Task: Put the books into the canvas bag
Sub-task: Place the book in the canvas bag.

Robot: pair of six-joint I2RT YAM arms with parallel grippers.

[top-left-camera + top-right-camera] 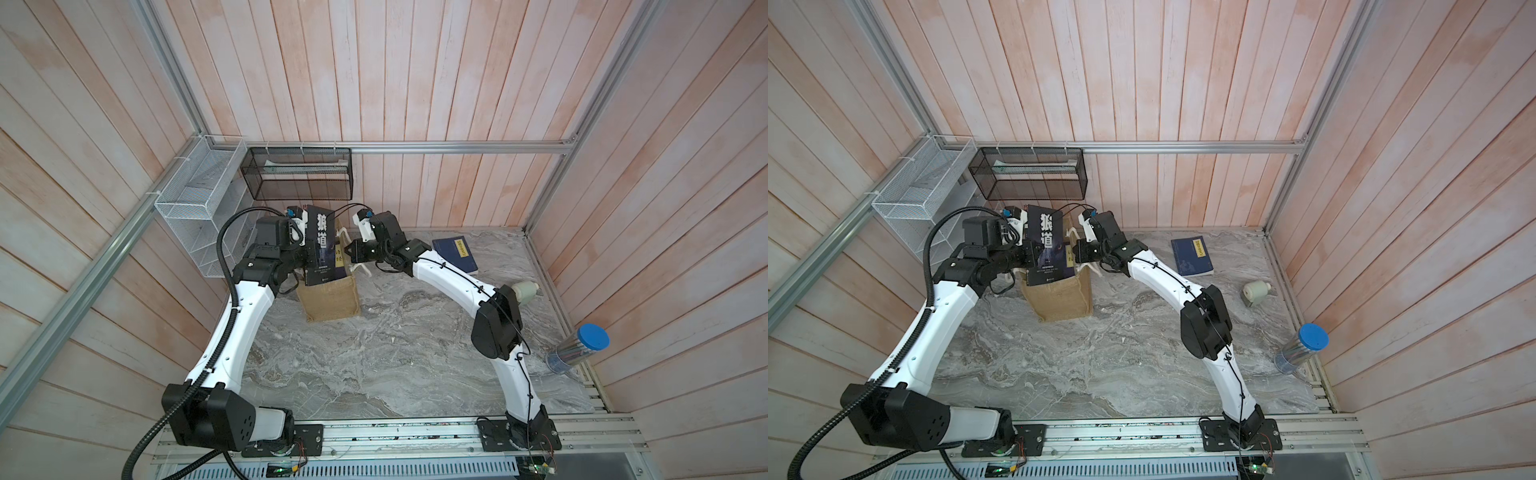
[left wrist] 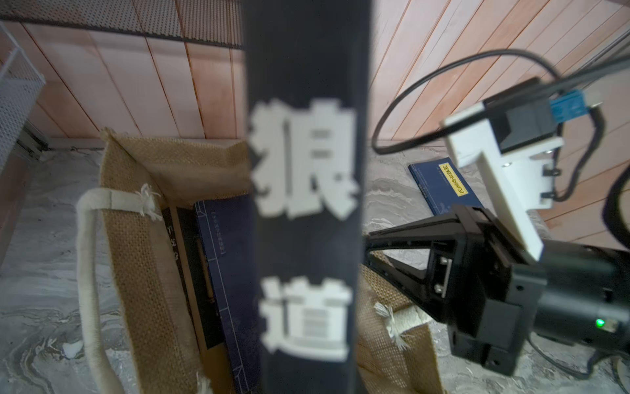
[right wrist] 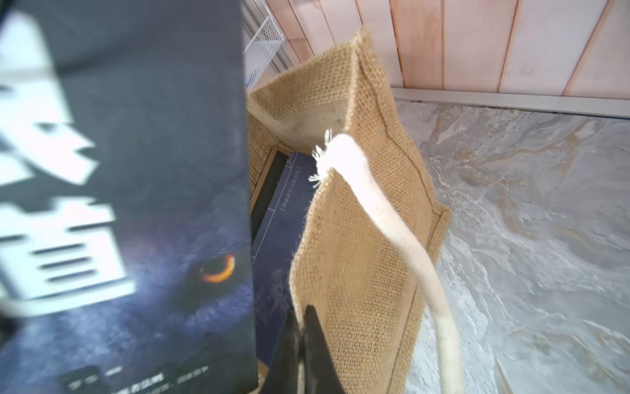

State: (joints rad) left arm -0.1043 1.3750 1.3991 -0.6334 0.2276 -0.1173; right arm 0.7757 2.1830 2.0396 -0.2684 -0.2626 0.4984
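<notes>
The grey marble-patterned surface (image 1: 395, 353) carries a tan canvas bag (image 1: 332, 301) standing upright near its far left corner, a navy book (image 1: 455, 254) lying flat toward the far right, a small white roll (image 1: 524, 291) nearer the right edge, and a blue-lidded clear canister (image 1: 577, 349) at that edge.

White arm links (image 1: 245, 328), black joints (image 1: 496, 328), corrugated black cable (image 1: 221, 243), green indicator light (image 2: 600, 322)

Books (image 2: 231, 273) inside bag (image 1: 332, 301), another book (image 1: 455, 254) to its right
</notes>
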